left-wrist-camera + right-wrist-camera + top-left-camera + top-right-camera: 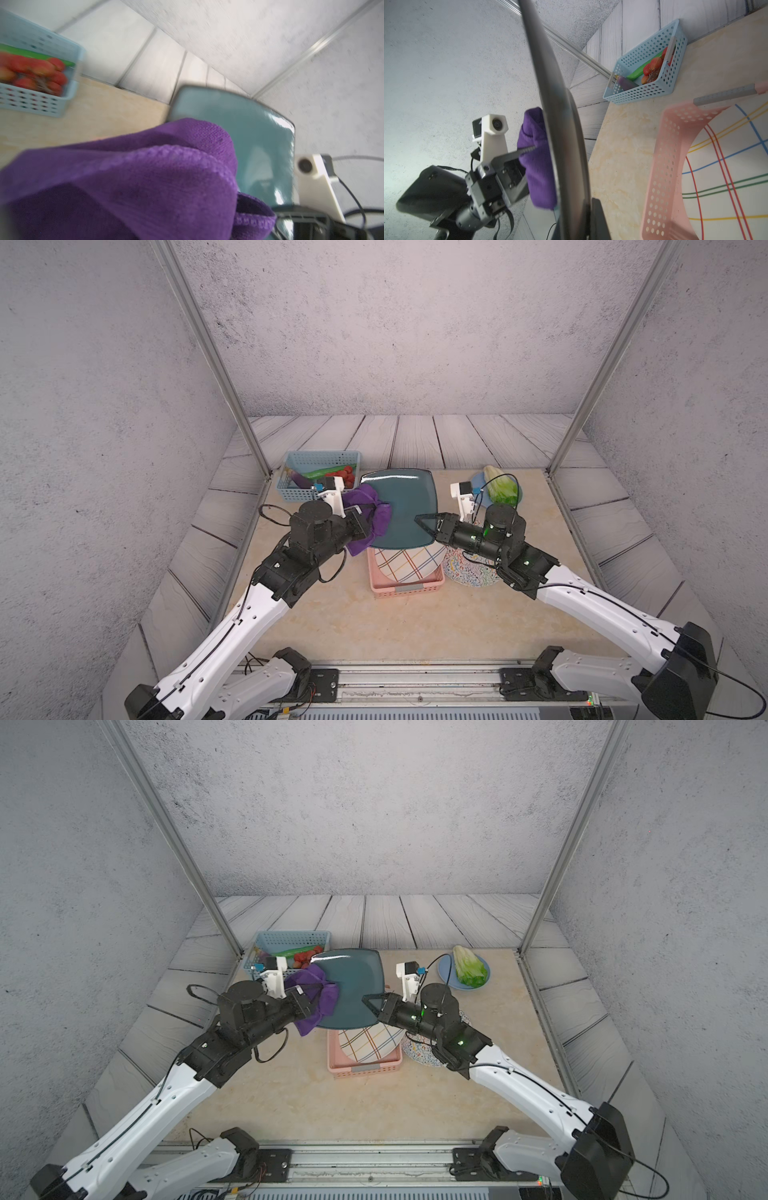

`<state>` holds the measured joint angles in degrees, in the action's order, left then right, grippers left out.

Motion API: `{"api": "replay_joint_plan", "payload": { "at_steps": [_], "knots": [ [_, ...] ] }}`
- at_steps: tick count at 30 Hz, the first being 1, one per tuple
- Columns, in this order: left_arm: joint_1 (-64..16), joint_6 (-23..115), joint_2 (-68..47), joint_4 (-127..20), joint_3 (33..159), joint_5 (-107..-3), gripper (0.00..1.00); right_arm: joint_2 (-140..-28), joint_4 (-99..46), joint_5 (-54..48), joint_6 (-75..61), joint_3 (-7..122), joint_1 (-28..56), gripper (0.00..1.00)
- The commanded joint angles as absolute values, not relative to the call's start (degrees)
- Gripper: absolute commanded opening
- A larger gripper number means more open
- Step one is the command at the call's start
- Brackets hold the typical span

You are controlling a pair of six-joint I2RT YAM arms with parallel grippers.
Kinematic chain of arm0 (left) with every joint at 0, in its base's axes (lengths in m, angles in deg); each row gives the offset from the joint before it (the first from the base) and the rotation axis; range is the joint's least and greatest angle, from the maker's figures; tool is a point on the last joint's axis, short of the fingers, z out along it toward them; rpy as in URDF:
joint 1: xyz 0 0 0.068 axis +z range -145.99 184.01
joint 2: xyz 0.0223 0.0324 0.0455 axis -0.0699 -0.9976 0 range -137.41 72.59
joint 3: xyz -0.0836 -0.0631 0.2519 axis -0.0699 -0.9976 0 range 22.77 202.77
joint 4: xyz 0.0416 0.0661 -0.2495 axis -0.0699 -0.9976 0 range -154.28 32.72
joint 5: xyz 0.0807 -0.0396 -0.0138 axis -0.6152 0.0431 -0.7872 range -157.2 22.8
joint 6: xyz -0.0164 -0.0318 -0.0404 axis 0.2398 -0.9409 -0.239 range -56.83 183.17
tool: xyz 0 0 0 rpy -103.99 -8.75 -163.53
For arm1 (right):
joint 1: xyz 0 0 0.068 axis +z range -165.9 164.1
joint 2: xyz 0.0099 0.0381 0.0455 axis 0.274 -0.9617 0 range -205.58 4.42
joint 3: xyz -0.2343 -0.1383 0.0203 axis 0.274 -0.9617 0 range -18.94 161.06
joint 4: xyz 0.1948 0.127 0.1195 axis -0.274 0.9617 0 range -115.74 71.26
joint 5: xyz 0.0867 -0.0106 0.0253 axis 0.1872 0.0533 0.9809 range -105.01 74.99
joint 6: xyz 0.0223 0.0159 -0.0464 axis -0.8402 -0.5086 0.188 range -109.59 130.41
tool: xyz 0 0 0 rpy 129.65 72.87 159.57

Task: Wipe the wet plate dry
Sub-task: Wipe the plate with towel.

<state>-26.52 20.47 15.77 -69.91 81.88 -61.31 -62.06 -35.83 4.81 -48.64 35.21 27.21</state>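
Over the worktop (374, 626), near the pink basket (405, 591), the right fingers (428, 516) are clamped on a corner of the tilted, raised teal square plate (399, 506), while the left fingers (517, 154) pinch a purple cloth (361, 495) against its face.

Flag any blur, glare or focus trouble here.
Both top views: sharp, with a glare streak along the far rim of the plate. Left wrist: smeared by motion, blue basket and wall worst. Right wrist: plate edge near the lens is out of focus.
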Motion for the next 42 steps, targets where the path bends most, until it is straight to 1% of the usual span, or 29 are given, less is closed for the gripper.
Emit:
{"api": "replay_joint_plan", "payload": {
  "at_steps": [1,2,4,5,6,7,9,12,14,17,19,20,22,23,25,27,31,33,35,37,39,42],
  "knots": [
    [-28.4,25.4,10.3,-75.2,85.4,-57.4,0.0,-55.9,-52.7,12.8,-45.6,38.9,30.5,0.0],
    [-31.7,27.0,8.2,-74.4,86.5,-56.5,0.0,-57.0,-53.5,13.3,-45.4,39.4,31.0,0.0],
    [-38.9,31.0,4.6,-74.8,89.9,-60.3,0.0,-58.9,-54.8,14.0,-45.7,40.5,31.8,0.0],
    [-40.6,32.4,3.2,-75.4,91.1,-61.7,0.0,-59.4,-55.8,14.0,-46.1,40.3,31.8,0.0],
    [-41.0,32.9,2.2,-76.0,92.1,-62.4,0.0,-59.6,-56.8,13.8,-46.7,39.8,31.8,0.0],
    [-40.9,32.7,2.1,-76.4,92.5,-65.2,0.0,-59.3,-57.2,13.2,-46.9,39.1,31.8,0.0],
    [-39.1,33.6,3.1,-76.5,92.6,-68.8,0.0,-58.4,-56.2,12.7,-46.5,38.1,31.9,0.0],
    [-37.0,35.3,2.9,-74.6,93.2,-67.2,0.0,-58.2,-54.9,13.5,-45.1,37.3,33.5,0.0],
    [-38.0,36.5,-0.1,-74.0,94.8,-63.5,0.0,-58.7,-54.4,13.7,-43.2,37.6,35.3,0.0],
    [-40.2,36.7,-4.2,-75.4,96.7,-63.4,0.0,-59.5,-56.2,14.4,-42.8,38.1,35.9,0.0],
    [-38.1,32.9,-3.0,-74.9,94.8,-65.5,0.0,-58.1,-57.3,11.0,-43.0,36.4,35.9,0.0],
    [-35.1,30.5,-1.4,-72.8,92.9,-64.8,0.0,-56.7,-58.0,8.4,-43.5,35.1,35.7,0.0],
    [-28.0,25.5,2.7,-68.9,88.6,-59.8,0.0,-54.1,-57.0,6.1,-44.2,33.1,34.3,0.0],
    [-26.0,24.9,3.9,-69.0,88.2,-58.6,0.0,-53.0,-56.1,5.9,-44.5,32.5,33.6,0.0],
    [-25.2,28.2,4.9,-73.4,89.6,-59.3,0.0,-51.6,-54.8,6.5,-44.1,32.4,33.1,0.0],
    [-25.2,30.0,5.0,-75.4,88.4,-56.3,0.0,-52.0,-55.8,7.6,-44.6,33.1,33.1,0.0],
    [-24.2,25.8,9.7,-72.7,81.6,-54.6,0.0,-51.1,-54.6,3.2,-45.5,33.1,31.9,0.0],
    [-20.8,22.7,13.2,-71.9,79.2,-52.3,0.0,-49.3,-51.9,1.3,-47.0,32.6,29.0,0.0],
    [-15.5,17.0,16.8,-69.0,77.1,-45.7,0.0,-47.5,-53.2,2.7,-50.9,31.2,24.4,0.0],
    [-11.3,8.9,18.4,-62.2,74.8,-36.5,0.0,-46.9,-57.0,5.7,-55.4,29.4,20.4,0.0],
    [-9.6,-0.9,18.6,-53.1,72.8,-29.7,0.0,-46.9,-62.1,7.4,-58.5,27.7,18.4,0.0],
    [-9.6,-16.3,17.4,-37.7,71.0,-25.2,0.0,-48.5,-67.2,9.6,-61.2,27.2,18.3,0.0]
  ]
}}
